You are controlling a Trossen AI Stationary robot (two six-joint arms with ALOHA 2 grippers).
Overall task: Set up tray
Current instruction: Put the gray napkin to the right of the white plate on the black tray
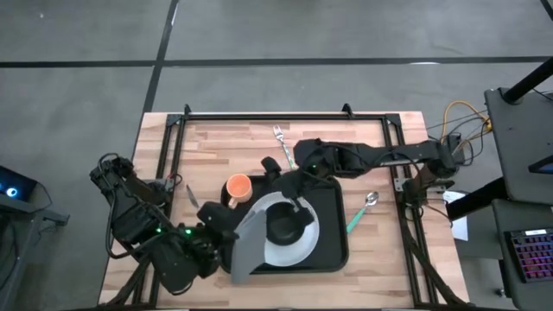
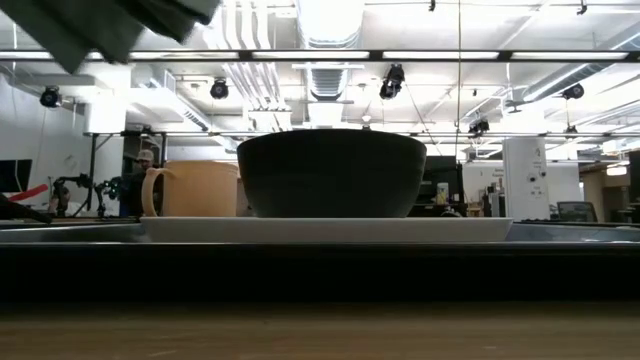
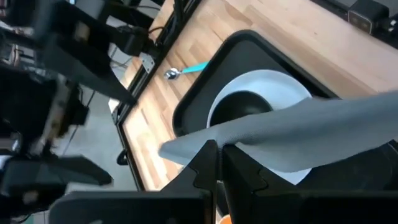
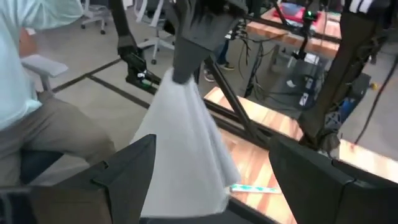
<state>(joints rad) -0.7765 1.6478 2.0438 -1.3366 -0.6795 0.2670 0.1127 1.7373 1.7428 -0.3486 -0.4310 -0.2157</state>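
On the wooden table (image 1: 216, 155) sits the large black tray (image 1: 333, 250), slightly right of centre, carrying a white plate (image 1: 298, 248) with a small black bowl (image 1: 283, 226) on it. An orange mug (image 1: 238, 187) stands at the tray's far-left corner. The left gripper (image 3: 219, 163) hovers over the tray's left edge, fingers pressed together on a grey napkin (image 1: 251, 238) — the cloth hangs over part of the plate. The right gripper (image 4: 211, 180) is above the plate near the napkin, its fingers (image 4: 134, 168) spread wide and holding nothing. A teal-handled spoon (image 1: 360, 212) lies just right of the tray; a fork (image 1: 283, 145) lies beyond it.
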